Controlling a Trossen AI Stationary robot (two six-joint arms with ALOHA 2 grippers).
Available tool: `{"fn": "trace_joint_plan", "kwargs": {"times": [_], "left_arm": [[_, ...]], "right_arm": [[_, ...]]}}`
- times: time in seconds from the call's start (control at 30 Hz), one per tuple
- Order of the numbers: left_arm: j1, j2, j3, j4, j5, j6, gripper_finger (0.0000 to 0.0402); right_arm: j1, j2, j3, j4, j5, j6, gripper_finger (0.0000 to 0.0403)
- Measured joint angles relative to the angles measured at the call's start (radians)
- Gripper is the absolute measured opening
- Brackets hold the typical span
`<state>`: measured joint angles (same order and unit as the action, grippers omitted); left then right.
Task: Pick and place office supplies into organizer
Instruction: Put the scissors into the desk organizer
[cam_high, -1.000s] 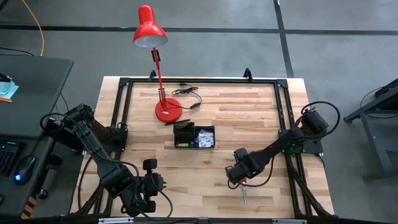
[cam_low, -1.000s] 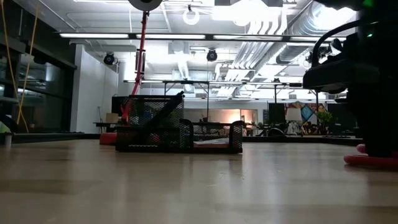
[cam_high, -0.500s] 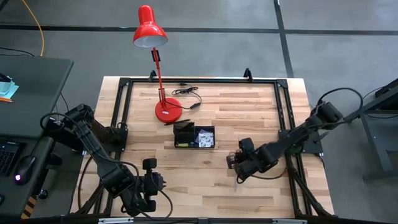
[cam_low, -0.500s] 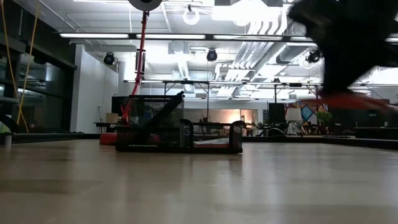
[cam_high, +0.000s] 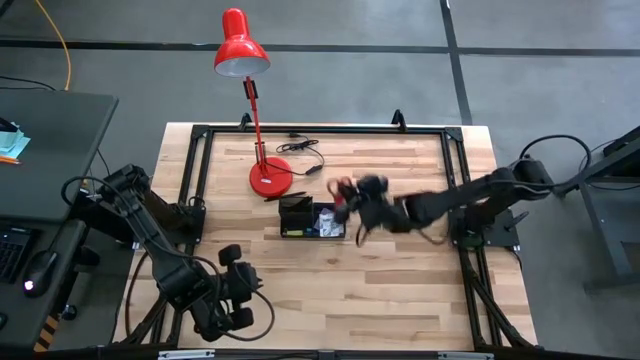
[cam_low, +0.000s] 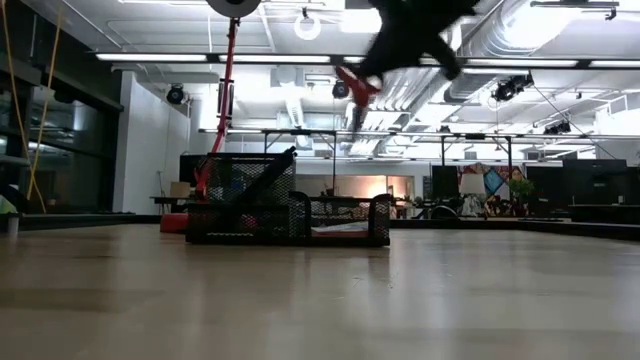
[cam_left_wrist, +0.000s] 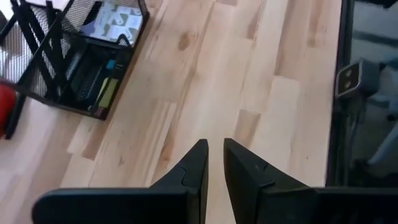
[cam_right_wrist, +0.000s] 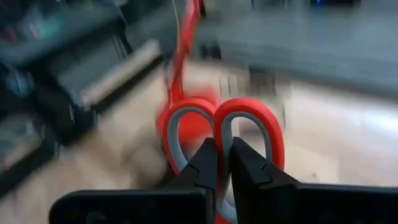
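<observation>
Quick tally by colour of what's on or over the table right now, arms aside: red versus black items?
Red: 2, the desk lamp and the scissors, held above the table in the right gripper
Black: 1, the mesh organizer
Total: 3
The organizer's contents are too small to count.

Right gripper (cam_high: 352, 208) lifted scissors (cam_high: 343, 190), now high above organizer (cam_high: 312, 219)
</observation>
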<state>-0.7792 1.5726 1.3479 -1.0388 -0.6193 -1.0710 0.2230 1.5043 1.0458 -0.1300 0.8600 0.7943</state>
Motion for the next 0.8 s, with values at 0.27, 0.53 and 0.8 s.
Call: {"fn": "trace_joint_plan", "kwargs": {"times": [0.27,0.53,0.8], "left_arm": [[0.0,0.0,0.0,0.003,-0.002,-0.091,0.0037],[-0.009,0.0,0.0,0.003,-0.006,-0.148,0.0037],[-0.009,0.0,0.0,-0.009,-0.014,-0.179,0.0037]], "right_arm": [[-0.225,0.063,0.0,0.527,-0.225,-0.491,0.0006],[-0.248,0.183,0.067,0.62,-0.392,-0.625,0.0007],[-0.22,0.265,0.185,0.626,-0.449,-0.788,0.0008]]}}
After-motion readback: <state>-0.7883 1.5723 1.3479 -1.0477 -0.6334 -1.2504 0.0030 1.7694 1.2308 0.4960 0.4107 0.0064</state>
